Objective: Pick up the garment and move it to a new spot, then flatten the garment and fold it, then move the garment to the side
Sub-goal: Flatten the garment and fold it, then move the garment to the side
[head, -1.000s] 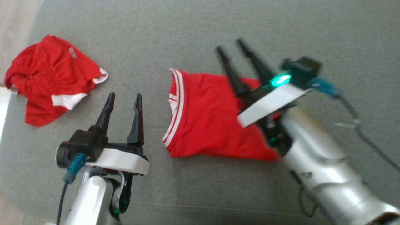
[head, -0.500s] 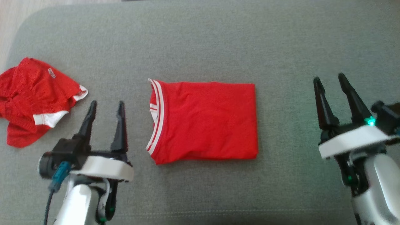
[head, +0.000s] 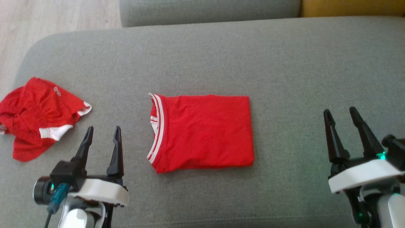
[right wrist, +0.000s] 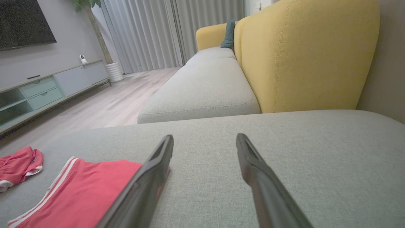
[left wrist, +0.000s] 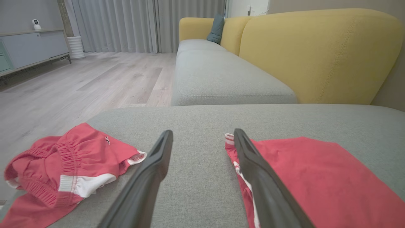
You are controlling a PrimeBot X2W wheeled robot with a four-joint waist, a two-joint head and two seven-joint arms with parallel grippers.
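1. The folded garment [head: 202, 133] lies flat in the middle of the grey cushion [head: 221, 57]. Our left gripper [head: 103, 129] and right gripper [head: 339, 110] flank it, both wide open and empty.
2. To move it aside, we should pinch every layer along one edge and lift low.
3. We should set it down clear of the crumpled shorts [head: 41, 120] on the left.

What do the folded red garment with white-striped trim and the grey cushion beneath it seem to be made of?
Folded red garment: probably soft knit fabric, matte; it lies limp with shallow wrinkles. Grey cushion: likely woven upholstery cloth, matte; a coarse flecked weave shows in the left wrist view.
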